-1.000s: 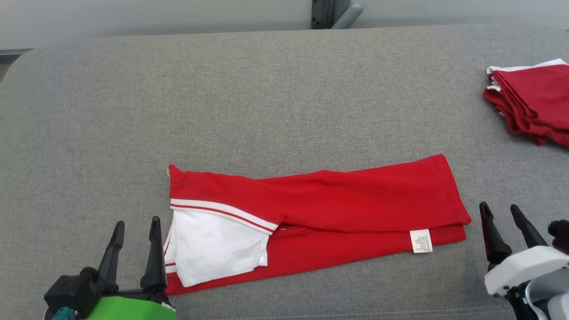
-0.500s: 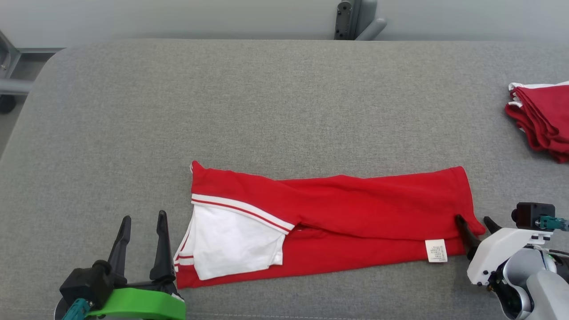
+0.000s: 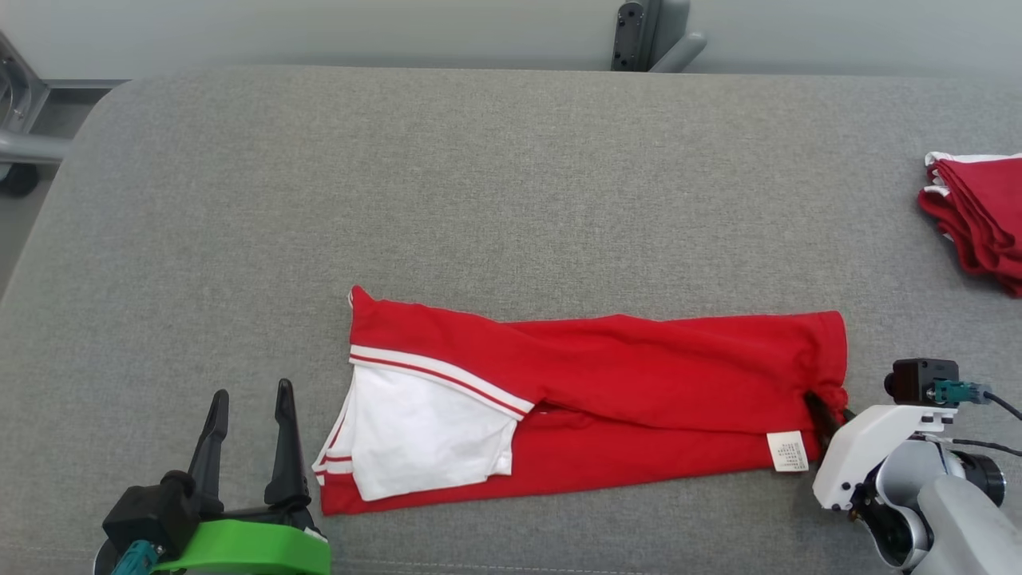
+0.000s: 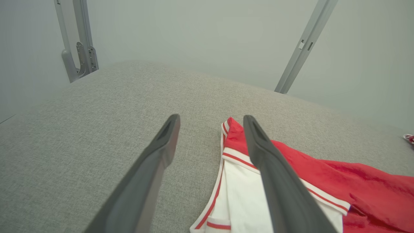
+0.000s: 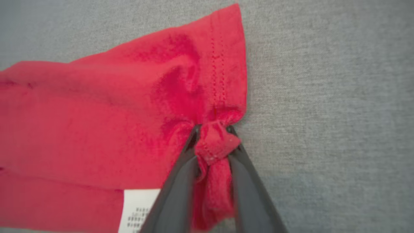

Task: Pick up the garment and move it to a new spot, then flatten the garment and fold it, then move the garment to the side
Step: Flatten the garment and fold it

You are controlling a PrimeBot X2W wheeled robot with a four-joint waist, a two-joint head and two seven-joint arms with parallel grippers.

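Right gripper (image 5: 213, 129), closed on a bunched hem corner (image 5: 216, 145) at the right-hand end of the garment (image 3: 639, 375); left gripper (image 3: 249, 393), fingers apart and holding nothing, poised just beside the garment's opposite end. Grey padded table (image 3: 479, 176): bears the garment near its front edge, lying as a long red band already folded lengthwise, its layers overlapping and lightly wrinkled along the upper fold. Stack of folded red garments (image 3: 982, 216): at the table's far right, well apart from the work. White panel (image 3: 415, 435) with red-and-white trim, exposed at the left end; care label (image 3: 787, 451), close to the gripped corner. Stage, as judged: relocation and lengthwise folding appear complete; a crosswise fold, probably carrying the gripped end towards the left one, and the final move to the side remain.
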